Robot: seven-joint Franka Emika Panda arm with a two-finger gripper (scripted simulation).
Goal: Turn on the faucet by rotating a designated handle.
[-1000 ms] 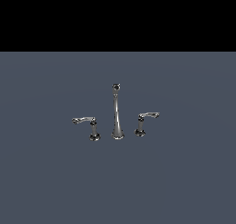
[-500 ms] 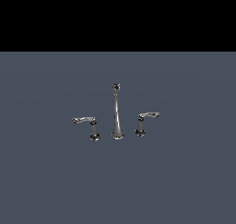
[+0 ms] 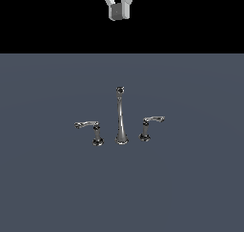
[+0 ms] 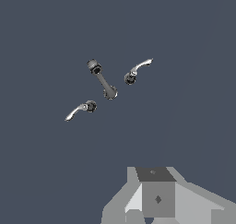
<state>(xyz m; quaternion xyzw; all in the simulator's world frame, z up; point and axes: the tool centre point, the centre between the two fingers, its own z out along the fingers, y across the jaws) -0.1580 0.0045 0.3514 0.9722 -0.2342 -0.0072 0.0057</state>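
Hovering high, the hand has not yet reached the faucet.

Standing near the middle of the table (image 3: 43,188), the faucet (image 3: 121,116) is a tall spout with a lever at each side, none touching another. The handle (image 3: 147,126) to turn is, I judge, the one toward the exterior view's right, its shorter arm tipped slightly upward and pointing away from the spout. The hand (image 3: 116,9) hangs well above and apart from it, toward the table's far edge, likely so the wrist camera takes in all three pieces before a descent. Only part of the hand shows, so I cannot tell whether it is wide or narrow. The task looks barely begun; the next move calls for coming down beside that lever's free end to push it round.
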